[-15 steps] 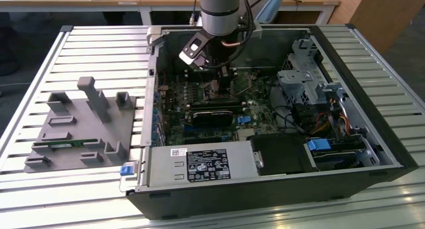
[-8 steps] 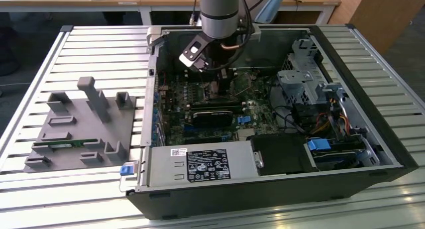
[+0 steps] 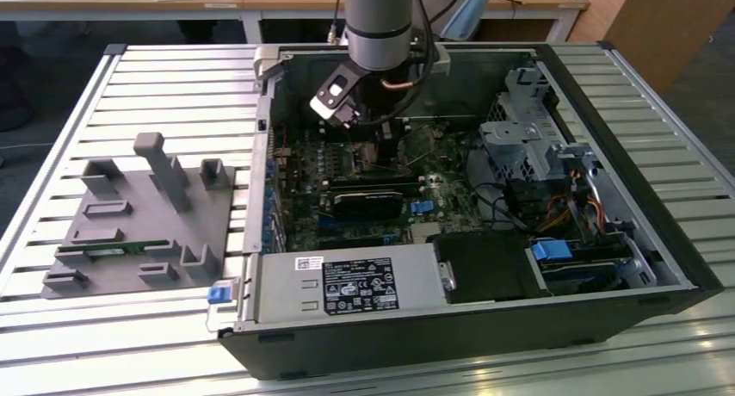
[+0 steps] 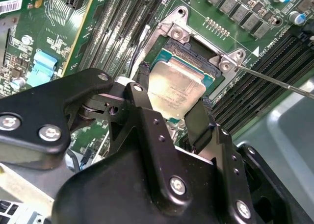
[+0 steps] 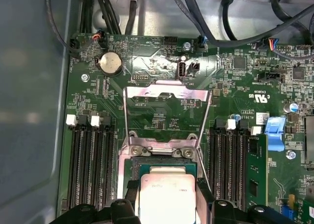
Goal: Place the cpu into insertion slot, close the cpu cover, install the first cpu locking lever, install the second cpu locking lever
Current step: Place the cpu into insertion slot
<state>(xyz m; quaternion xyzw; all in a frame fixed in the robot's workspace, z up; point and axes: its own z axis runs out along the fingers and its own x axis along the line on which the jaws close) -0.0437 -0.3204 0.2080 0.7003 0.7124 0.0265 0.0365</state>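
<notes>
Open black computer case [image 3: 643,241] lies on the slatted metal tabletop [image 3: 172,86], and the grey robot arm [image 3: 379,17] reaches down into it over the green motherboard [image 5: 235,87]. In both wrist views the black fingers [image 4: 196,121] [image 5: 131,192] pinch the small square silver-topped cpu [image 4: 174,84] [image 5: 168,189] by two opposite edges, one finger on each side. The cpu sits directly over the black-framed square insertion slot [image 4: 192,46] [image 5: 147,164]; cannot tell whether it is fully seated. The silver windowed cpu cover [image 5: 167,92] is swung open, away from the slot. A thin steel lever rod [image 4: 274,83] juts from a slot corner across the long black memory slots [image 4: 265,62].
</notes>
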